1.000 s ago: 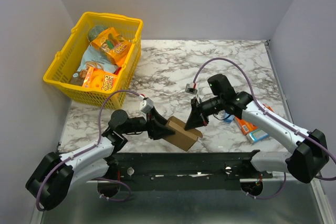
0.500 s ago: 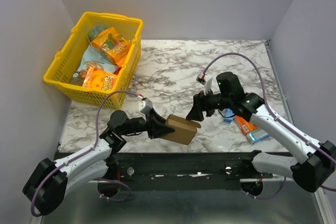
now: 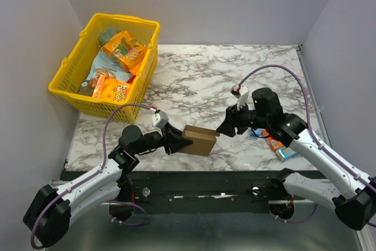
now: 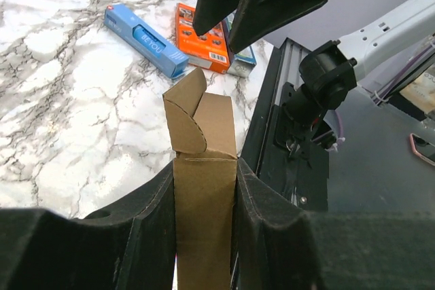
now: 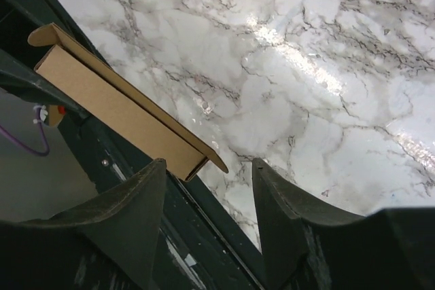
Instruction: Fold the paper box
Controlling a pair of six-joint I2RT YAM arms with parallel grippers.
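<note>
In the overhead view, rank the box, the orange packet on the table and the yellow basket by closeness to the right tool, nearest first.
1. The box, just left of the right tool.
2. The orange packet, to its right, beside the arm.
3. The basket, far back left.

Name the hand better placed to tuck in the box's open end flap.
Right. The left hand holds the paper box by its other end; the right hand is open, empty and near the raised flap.

The marble table (image 3: 194, 74) carries a yellow basket (image 3: 97, 105), an orange packet (image 4: 202, 39) and a blue packet (image 4: 146, 39).
</note>
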